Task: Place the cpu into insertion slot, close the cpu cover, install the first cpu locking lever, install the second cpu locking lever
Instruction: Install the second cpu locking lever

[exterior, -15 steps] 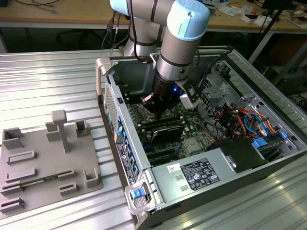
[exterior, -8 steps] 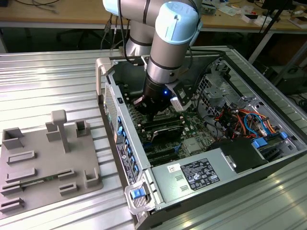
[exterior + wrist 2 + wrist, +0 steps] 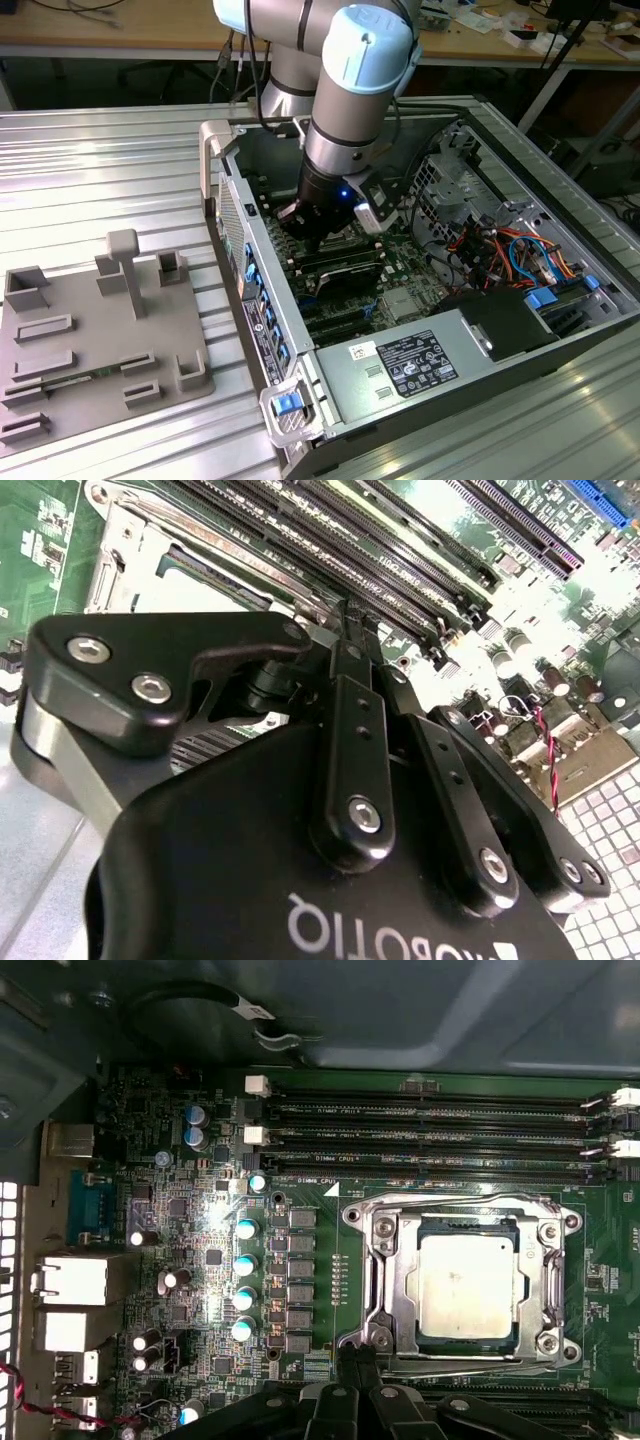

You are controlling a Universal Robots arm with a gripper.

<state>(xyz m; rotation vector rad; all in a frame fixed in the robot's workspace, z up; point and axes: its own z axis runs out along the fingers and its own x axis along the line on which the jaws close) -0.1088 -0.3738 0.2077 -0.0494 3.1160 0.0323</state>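
Gripper (image 3: 345, 630): fingers pressed together, nothing between them — tips down at the socket's edge.
Cpu (image 3: 466, 1286): seated in the insertion slot (image 3: 505, 1226).
Cpu cover (image 3: 397, 1278): lying flat around it.

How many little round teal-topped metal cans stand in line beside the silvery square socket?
5 teal-topped cans, all in one line on the green circuit board beside the silvery socket, starting near the long black memory slots. More may be hidden.

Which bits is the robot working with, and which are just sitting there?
For the job: cpu, cpu cover, gripper.
Just sitting there: memory slots, blue-topped capacitors, white-labelled grey box, grey fixture tray.
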